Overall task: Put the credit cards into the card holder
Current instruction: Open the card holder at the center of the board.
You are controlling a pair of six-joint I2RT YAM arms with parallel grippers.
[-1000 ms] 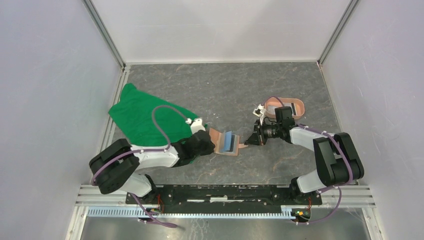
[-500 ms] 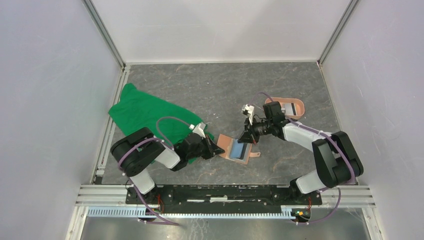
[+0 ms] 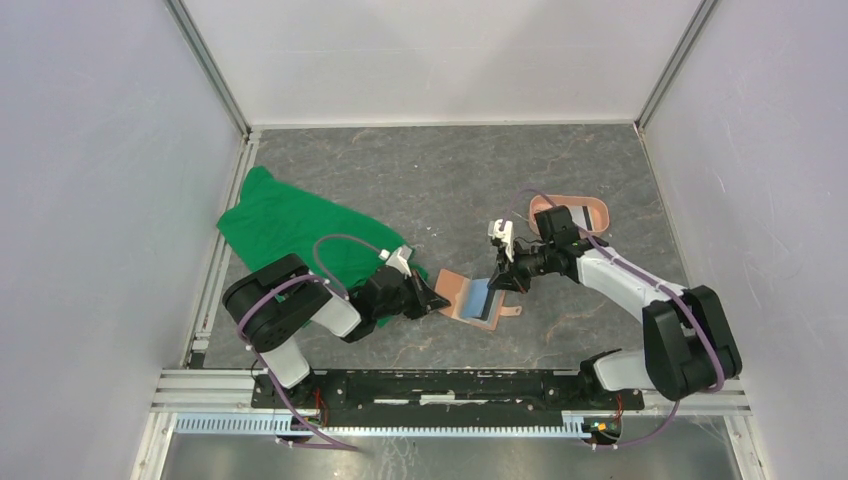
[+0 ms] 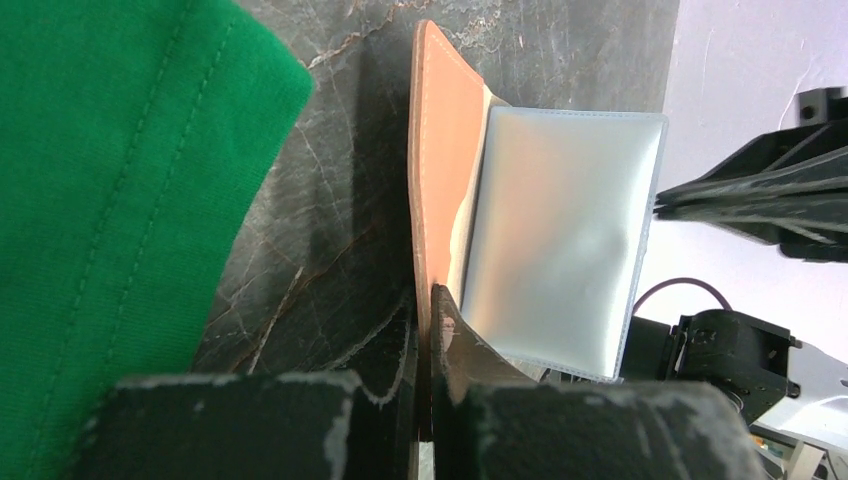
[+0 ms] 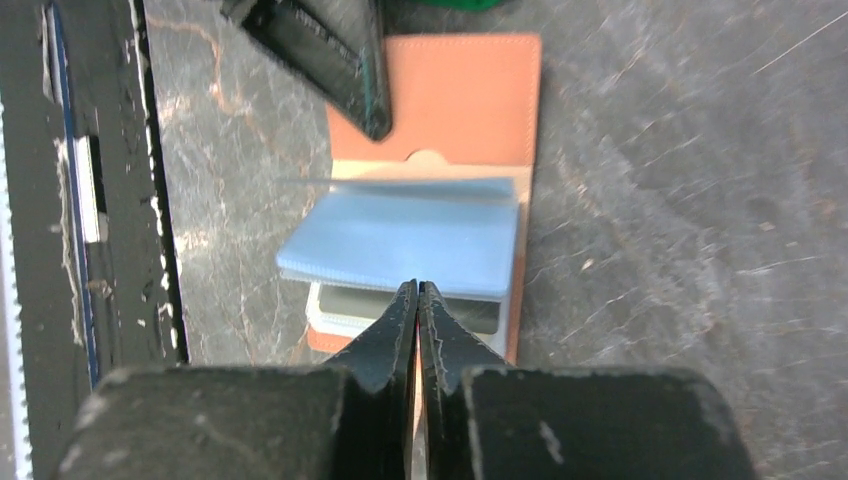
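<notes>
Card holder [image 3: 478, 298]: open on counter [image 3: 400, 180], mid-front, between both arms; tan flap to the left, blue-grey pockets [image 5: 400, 235] fanned up.
Left hand [image 4: 427, 297]: clamped tight on tan flap edge, just beside green cloth [image 3: 290, 235].
Right hand [image 5: 417, 288]: fingers pressed together, tips at edge of blue-grey pockets; pinching a pocket or merely touching, cannot tell.
Pink tray [image 3: 590, 212]: behind right arm, well apart from card holder.

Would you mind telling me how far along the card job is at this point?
Done: the card holder lies open, a dark card seemingly pocketed. In hand: left gripper pinches its tan flap; right gripper, shut, sits at the blue pockets. Left: any further cards; the pink tray is partly hidden.
</notes>
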